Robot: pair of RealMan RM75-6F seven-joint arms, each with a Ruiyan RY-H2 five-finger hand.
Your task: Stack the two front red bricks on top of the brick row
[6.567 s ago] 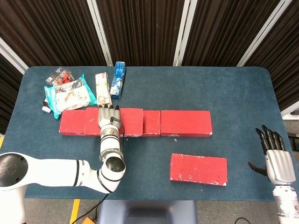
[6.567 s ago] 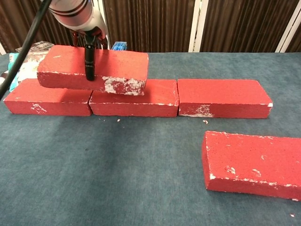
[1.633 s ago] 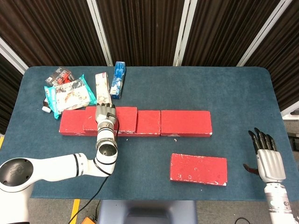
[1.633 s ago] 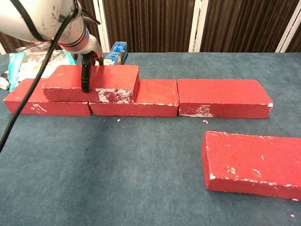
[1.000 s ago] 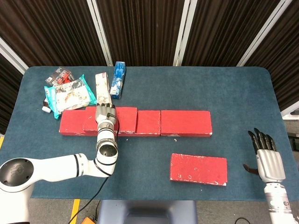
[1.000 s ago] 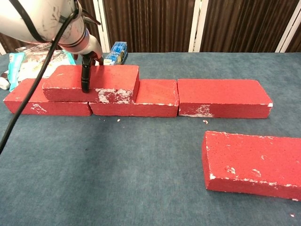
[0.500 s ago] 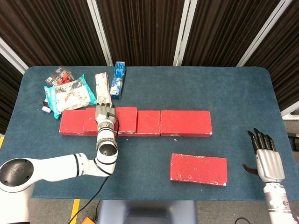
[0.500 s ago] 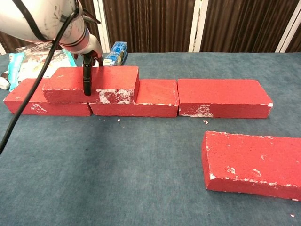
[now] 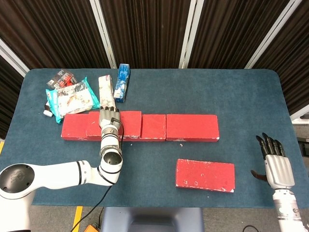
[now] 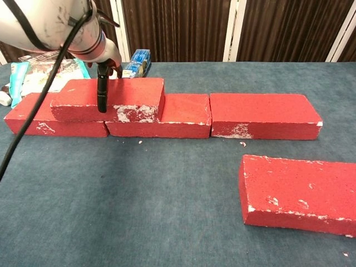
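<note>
Almost nothing has moved in the last half second. My right hand waits low at the table's edge, fingers apart, holding nothing. One brick still lies alone in front. My left hand is letting go of the stacked brick (thumb down its front), sitting on the row. Behind lie snack packs on blue cloth, then dark curtains.
</note>
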